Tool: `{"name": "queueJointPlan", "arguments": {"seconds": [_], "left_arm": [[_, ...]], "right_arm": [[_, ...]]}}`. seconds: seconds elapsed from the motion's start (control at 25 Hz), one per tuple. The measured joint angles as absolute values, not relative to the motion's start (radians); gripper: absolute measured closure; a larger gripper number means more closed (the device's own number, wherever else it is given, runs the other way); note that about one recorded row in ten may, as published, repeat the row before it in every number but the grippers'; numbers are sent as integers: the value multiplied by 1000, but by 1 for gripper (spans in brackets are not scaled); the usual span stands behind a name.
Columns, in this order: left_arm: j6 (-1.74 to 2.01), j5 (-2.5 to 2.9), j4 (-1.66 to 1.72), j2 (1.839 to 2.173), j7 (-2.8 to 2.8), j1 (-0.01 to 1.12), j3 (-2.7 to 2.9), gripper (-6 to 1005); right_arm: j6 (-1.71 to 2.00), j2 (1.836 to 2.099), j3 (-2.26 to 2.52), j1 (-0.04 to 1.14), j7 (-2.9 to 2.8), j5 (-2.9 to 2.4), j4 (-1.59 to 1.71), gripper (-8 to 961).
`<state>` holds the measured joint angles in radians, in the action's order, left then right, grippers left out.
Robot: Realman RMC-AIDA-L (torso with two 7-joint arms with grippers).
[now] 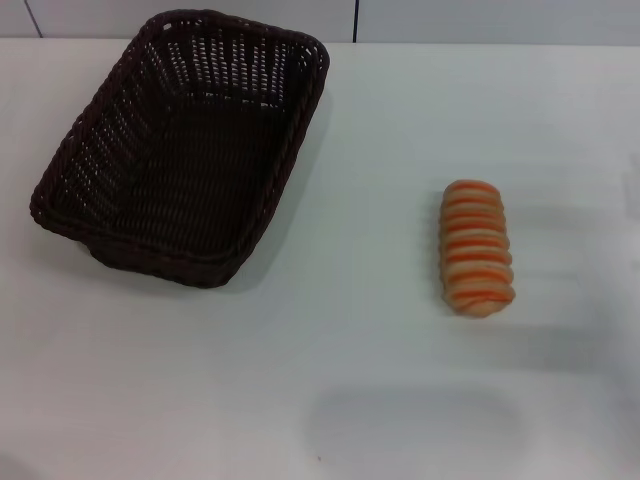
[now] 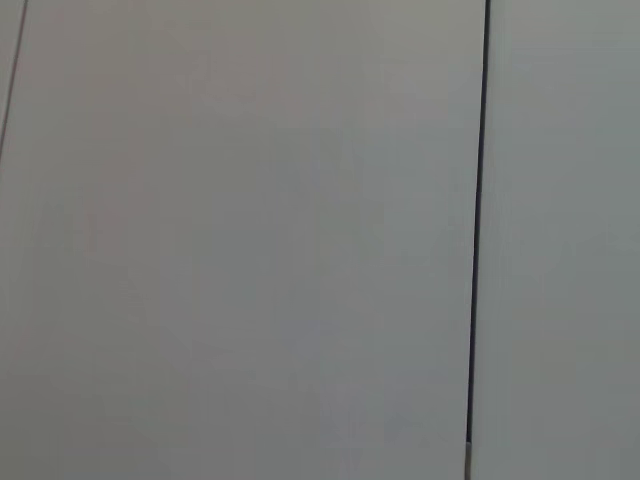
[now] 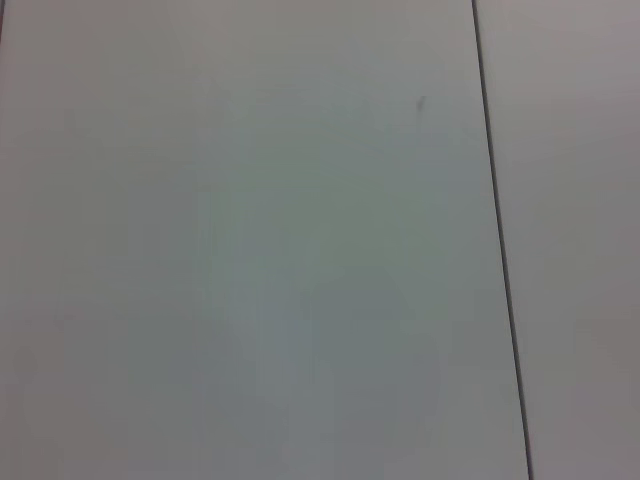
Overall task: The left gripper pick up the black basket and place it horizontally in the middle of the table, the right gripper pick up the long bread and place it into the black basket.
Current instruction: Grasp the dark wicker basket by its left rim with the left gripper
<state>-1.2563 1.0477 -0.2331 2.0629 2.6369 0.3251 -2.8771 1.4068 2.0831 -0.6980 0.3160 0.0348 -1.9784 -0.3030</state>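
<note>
Basket [image 1: 180,150] and bread [image 1: 478,248] wait untouched on a white surface [image 1: 330,400], with neither step of the job yet begun. The dark woven basket sits at the far left of the surface as seen from the head camera, angled so its long side runs away from the robot rather than across, and it holds nothing. It has still to be lifted, turned crosswise and set down in the middle. The striped loaf lies well apart from it on the right side, lengthwise toward the robot, resting flat on the bare surface; it has still to go into the basket. Neither tool appears anywhere: the head camera shows only the surface and the two items, and both wrist cameras show nothing but pale flat panels crossed by a thin dark seam. The left tool is open and the right tool is partly open, but it cannot be told how either stands in relation to the basket or the bread. By the look of it, the whole task remains ahead.
</note>
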Motion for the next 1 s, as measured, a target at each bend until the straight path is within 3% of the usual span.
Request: {"name": "queueJointPlan", "arguments": {"seconds": [0.36, 0.6, 1.0], "left_arm": [[-1271, 1077, -378, 2058, 2280, 290, -2718, 133], [-1225, 1315, -878, 2052, 1573, 220, -2459, 134], [-1238, 1940, -1399, 2056, 857, 250, -2340, 136]], "right_arm": [[1409, 2083, -699, 311, 35, -1978, -307, 387], [1413, 2083, -699, 306, 34, -1978, -311, 387], [1417, 2083, -699, 309, 34, -1977, -308, 386]]}}
